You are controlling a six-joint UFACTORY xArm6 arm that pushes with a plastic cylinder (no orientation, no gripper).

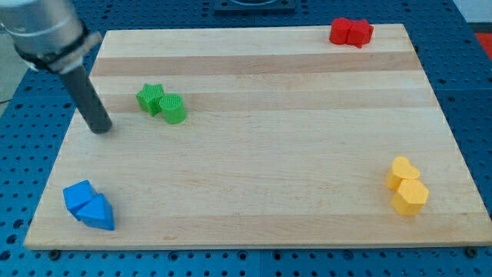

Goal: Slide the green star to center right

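- Nothing of the slide is judged done: the green star (pixel 150 98) is seen well to the view's left of the board (pixel 261 154), far from the centre right.
- My tip (pixel 101 128) is found just to the view's left of the star and slightly lower, not touching it; nothing is held, since a bare rod has no grasp.
- A second green block (pixel 174 108) is seen touching the star on the side away from the tip.
- Red blocks (pixel 350 32), yellow blocks (pixel 406 185) and blue blocks (pixel 89 205) lie well apart from the tip.
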